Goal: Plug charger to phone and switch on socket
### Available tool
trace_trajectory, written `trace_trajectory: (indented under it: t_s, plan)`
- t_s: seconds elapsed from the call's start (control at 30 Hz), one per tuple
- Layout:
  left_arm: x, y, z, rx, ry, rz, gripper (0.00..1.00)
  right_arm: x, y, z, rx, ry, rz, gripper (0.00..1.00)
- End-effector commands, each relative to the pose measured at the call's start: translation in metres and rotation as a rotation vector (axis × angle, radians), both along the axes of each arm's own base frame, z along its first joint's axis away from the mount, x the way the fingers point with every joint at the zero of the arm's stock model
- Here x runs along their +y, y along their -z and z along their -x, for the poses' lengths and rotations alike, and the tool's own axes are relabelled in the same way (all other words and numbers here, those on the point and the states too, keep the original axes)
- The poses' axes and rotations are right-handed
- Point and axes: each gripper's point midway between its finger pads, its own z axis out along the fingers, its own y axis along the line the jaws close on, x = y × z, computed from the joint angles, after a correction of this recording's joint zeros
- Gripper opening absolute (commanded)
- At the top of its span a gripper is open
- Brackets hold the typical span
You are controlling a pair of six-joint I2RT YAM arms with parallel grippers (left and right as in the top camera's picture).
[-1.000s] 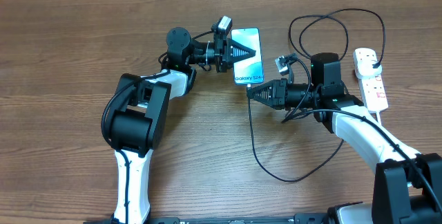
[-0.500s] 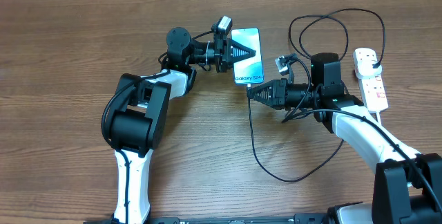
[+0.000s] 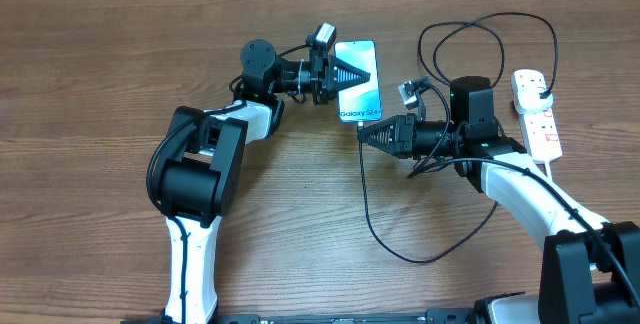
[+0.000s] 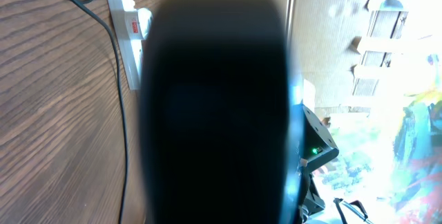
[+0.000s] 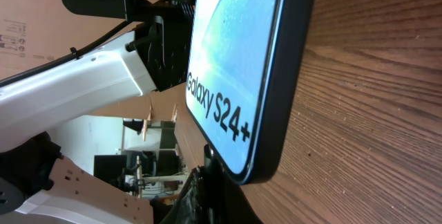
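One phone [image 3: 359, 82] is far-centre, long axis far-to-near, text end nearest. The left gripper [image 3: 347, 72] clamps it above the table. The right gripper [image 3: 363, 133] seemingly clenches the one charger [image 3: 366, 204], with one socket [image 3: 536, 114] far right.

The phone [image 3: 365, 99] has a light-blue screen with dark letters and a black frame. The table [image 3: 100, 84] is brown wood with fine, darker grain lines. The cable [image 3: 364, 184] is black. The power strip [image 3: 538, 114] is white with small red marks. My left pincer [image 3: 368, 74] and my right pincer [image 3: 362, 133] are black. My left arm [image 3: 195, 164] and my right arm [image 3: 520, 189] are white with black parts.
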Motion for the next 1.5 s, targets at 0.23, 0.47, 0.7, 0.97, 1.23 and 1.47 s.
trace_trajectory:
  t_s: [0.23,0.47,0.7,0.97,1.23,1.47]
  plan:
    - [0.002,-0.01,-0.001,-0.058,0.014,0.008,0.04,-0.002,0.0,-0.002,0.001,0.007,-0.003,0.04]
    - [0.0,-0.01,0.001,-0.058,0.021,0.008,0.04,-0.003,0.001,-0.004,-0.001,0.016,0.005,0.04]
    - [-0.002,-0.01,0.002,-0.059,0.025,0.008,0.04,-0.003,0.0,-0.006,-0.009,0.022,0.006,0.04]
    - [-0.004,-0.009,0.005,-0.067,0.037,0.008,0.04,-0.003,-0.003,-0.008,-0.017,0.029,-0.003,0.04]
    - [-0.003,-0.01,0.016,-0.105,0.095,0.004,0.04,-0.003,-0.002,-0.009,-0.019,0.034,0.001,0.04]
    - [-0.001,-0.012,0.027,-0.169,0.15,0.006,0.05,-0.003,-0.002,-0.01,-0.019,0.035,0.002,0.04]
